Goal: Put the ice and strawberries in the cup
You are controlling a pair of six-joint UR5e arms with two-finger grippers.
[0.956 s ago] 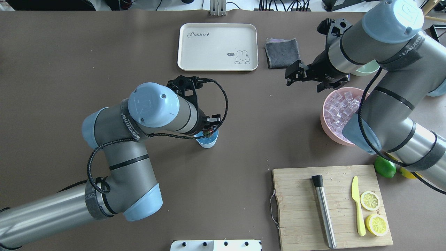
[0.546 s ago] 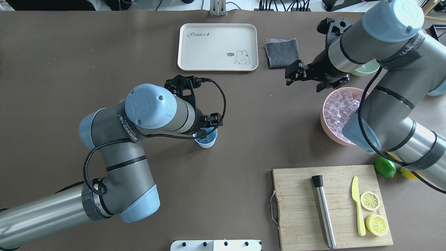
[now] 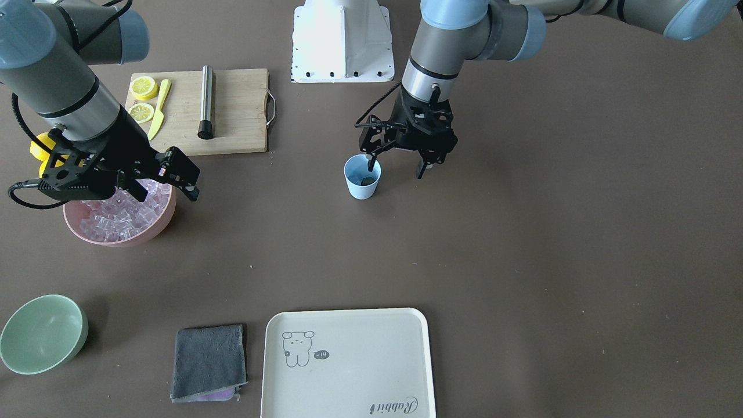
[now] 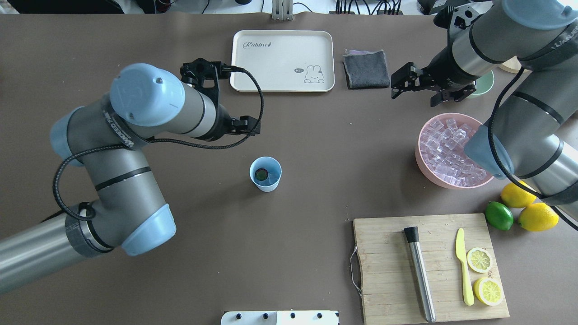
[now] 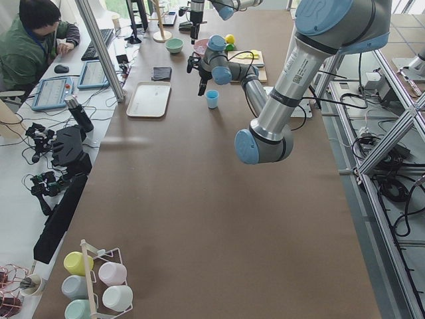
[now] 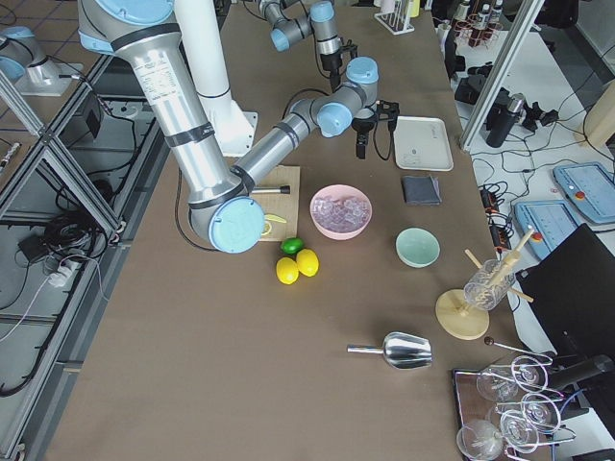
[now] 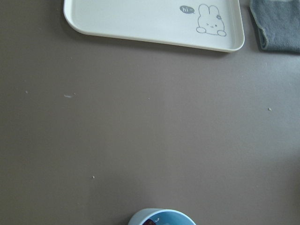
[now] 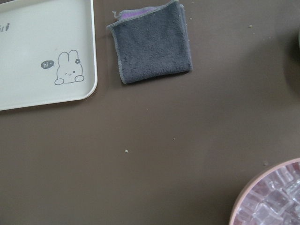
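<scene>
The left gripper (image 3: 396, 165) hangs in the air with its two fingers spread wide, and it holds nothing. Seen from above, it is at 11 o'clock from the cup (image 4: 268, 186) and does not touch it. The cup stands upright near the middle of the table (image 4: 316, 180). A strawberry (image 4: 260, 174) lies inside it, red with a green top. I cannot tell if any ice is in the cup too. Brown table top shows on every side of the cup, and a wide stretch runs off at 9 o'clock. At 12 o'clock, well apart from the cup, is the tray (image 4: 271, 67), close to the table's far edge. Near the tray, at 3 o'clock, lies a folded grey cloth (image 4: 365, 68). The right gripper (image 4: 415, 95) is up in the air too, fingers wide apart, with nothing in them. It shows between the cloth and the pink bowl (image 4: 422, 169). The ice (image 4: 445, 149) fills this bowl, many clear cubes in a heap. A green bowl (image 3: 40, 342) sits at about 1 o'clock from the pink one. At 6 o'clock from the pink bowl lies a wooden board (image 4: 384, 253) with a metal stick (image 4: 420, 275), a yellow knife (image 4: 463, 266) and two lemon slices (image 4: 479, 259) on it. A lime (image 4: 499, 215) and two lemons (image 4: 537, 216) lie at 5 o'clock from the pink bowl, just past the board's corner.
</scene>
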